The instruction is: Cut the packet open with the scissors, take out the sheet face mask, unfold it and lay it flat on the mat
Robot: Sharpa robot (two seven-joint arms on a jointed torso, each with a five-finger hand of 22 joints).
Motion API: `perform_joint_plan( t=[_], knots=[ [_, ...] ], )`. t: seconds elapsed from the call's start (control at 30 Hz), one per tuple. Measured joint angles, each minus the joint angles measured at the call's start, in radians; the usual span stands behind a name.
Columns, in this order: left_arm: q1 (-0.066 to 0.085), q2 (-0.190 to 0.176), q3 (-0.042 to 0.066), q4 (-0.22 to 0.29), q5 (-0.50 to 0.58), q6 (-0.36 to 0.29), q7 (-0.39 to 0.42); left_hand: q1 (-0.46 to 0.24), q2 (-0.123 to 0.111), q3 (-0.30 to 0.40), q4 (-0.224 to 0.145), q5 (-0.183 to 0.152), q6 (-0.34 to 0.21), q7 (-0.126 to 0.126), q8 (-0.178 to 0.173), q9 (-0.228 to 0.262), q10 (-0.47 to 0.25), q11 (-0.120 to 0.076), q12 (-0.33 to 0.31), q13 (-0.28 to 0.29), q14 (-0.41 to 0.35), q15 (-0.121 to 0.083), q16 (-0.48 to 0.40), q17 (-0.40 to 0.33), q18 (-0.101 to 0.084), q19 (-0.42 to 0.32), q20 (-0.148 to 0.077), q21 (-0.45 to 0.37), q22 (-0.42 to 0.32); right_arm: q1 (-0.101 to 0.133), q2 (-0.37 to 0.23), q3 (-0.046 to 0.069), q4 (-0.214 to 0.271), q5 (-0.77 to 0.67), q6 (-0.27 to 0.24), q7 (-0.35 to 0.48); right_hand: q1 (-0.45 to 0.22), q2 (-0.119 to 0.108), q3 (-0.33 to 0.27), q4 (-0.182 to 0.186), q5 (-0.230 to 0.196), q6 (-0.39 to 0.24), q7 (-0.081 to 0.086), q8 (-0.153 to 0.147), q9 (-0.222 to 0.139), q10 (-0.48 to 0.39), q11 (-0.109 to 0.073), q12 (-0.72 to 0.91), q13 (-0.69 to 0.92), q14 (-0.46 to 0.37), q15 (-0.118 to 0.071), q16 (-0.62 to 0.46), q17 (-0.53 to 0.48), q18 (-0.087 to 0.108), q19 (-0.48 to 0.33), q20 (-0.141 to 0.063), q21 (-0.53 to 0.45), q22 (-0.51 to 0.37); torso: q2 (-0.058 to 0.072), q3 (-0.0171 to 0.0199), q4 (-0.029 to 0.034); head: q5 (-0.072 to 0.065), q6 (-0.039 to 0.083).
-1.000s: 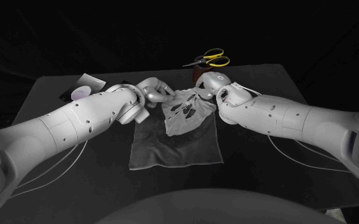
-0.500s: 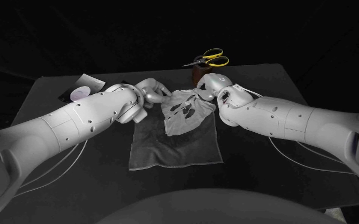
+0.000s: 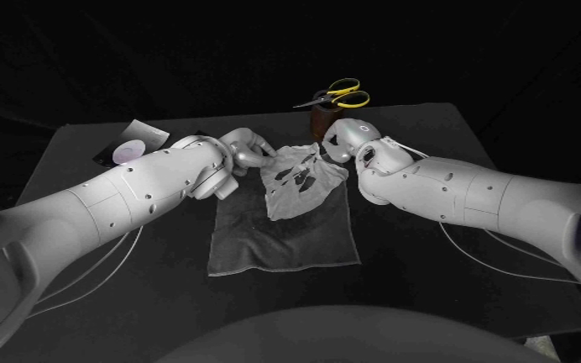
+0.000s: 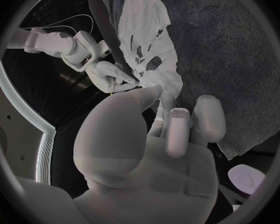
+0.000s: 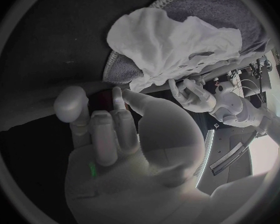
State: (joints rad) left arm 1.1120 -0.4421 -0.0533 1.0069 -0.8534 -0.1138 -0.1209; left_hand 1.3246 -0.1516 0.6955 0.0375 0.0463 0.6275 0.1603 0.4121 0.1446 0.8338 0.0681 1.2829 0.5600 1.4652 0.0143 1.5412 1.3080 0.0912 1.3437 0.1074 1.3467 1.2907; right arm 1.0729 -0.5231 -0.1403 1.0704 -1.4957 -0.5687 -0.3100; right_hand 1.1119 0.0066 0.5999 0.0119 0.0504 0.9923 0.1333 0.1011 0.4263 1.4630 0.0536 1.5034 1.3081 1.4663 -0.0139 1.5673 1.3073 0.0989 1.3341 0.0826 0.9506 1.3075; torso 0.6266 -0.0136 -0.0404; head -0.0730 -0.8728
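Note:
The white sheet mask (image 3: 296, 182) is unfolded between my two hands, with its lower part lying on the grey mat (image 3: 285, 241). My left hand (image 3: 248, 150) pinches the mask's upper left corner, and the left wrist view shows its fingertips (image 4: 160, 90) on the mask (image 4: 146, 40). My right hand (image 3: 342, 139) is closed just off the upper right corner, with its thumb close to the mask (image 5: 177, 40) edge in the right wrist view. The yellow-handled scissors (image 3: 336, 94) stand in a brown holder (image 3: 322, 117) behind the right hand. The cut packet (image 3: 136, 140) lies at the back left.
The mat lies in the middle of the black table (image 3: 436, 296), its long side running toward me. Thin cables (image 3: 484, 249) trail beneath my right arm. Bare table surrounds the mat on both sides and in front.
My right hand has drifted slightly to the right, leaving the mask's upper edge where it was. The left hand and the mat stay as they were.

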Motion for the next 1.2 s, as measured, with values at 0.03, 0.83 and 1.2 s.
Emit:
perform_joint_plan(
  t=[0.03,0.83,1.2],
  knots=[
    [0.0,0.0,0.0,0.0,0.0,0.0,0.0,0.0,0.0,0.0,0.0,0.0,0.0,0.0,-0.004,0.0,0.003,-0.003,0.0,0.001,0.0,0.0,0.0,0.0,0.0,0.0,0.0,0.0,0.0,-0.001,-0.005,0.0,0.004,0.0,-0.001,-0.001,0.0,0.0,0.006,-0.001,0.0,0.0,0.0,0.003,0.0,0.0,0.0,0.0,0.0,0.0,0.0,0.0,0.0,0.0,0.0,0.0,0.0,0.0,0.0,0.0,-0.0001,0.0,0.0],
    [-0.01,-0.06,-0.001,0.085,0.019,-0.123,0.198,0.008,0.001,0.026,-0.021,0.0,0.148,-0.002,0.017,0.012,-0.033,0.007,-0.02,-0.046,0.0,0.0,-0.002,0.0,0.0,-0.026,0.003,-0.024,-0.035,-0.01,-0.264,0.009,0.294,0.264,-0.068,0.191,0.053,-0.085,0.003,-0.141,0.0,0.055,-0.022,0.073,0.037,0.002,-0.02,0.036,-0.001,0.0,-0.015,0.0,0.001,-0.007,0.018,-0.011,0.039,0.0,-0.001,0.0026,-0.0024,-0.014,0.003],
    [-0.015,-0.049,-0.002,0.081,-0.041,-0.123,0.232,0.001,-0.012,0.005,-0.03,0.0,0.148,-0.002,0.012,0.009,-0.041,0.007,-0.042,-0.06,-0.008,0.0,-0.01,0.0,0.0,-0.038,0.005,-0.032,-0.051,-0.021,-0.298,0.01,0.323,0.385,-0.001,0.221,0.022,-0.115,-0.066,-0.128,0.0,0.032,-0.013,0.051,0.021,0.002,-0.02,0.045,0.0,0.0,-0.015,0.0,0.001,-0.007,0.02,-0.013,0.05,0.0,-0.001,0.0023,-0.0002,-0.02,0.006]
  ],
)
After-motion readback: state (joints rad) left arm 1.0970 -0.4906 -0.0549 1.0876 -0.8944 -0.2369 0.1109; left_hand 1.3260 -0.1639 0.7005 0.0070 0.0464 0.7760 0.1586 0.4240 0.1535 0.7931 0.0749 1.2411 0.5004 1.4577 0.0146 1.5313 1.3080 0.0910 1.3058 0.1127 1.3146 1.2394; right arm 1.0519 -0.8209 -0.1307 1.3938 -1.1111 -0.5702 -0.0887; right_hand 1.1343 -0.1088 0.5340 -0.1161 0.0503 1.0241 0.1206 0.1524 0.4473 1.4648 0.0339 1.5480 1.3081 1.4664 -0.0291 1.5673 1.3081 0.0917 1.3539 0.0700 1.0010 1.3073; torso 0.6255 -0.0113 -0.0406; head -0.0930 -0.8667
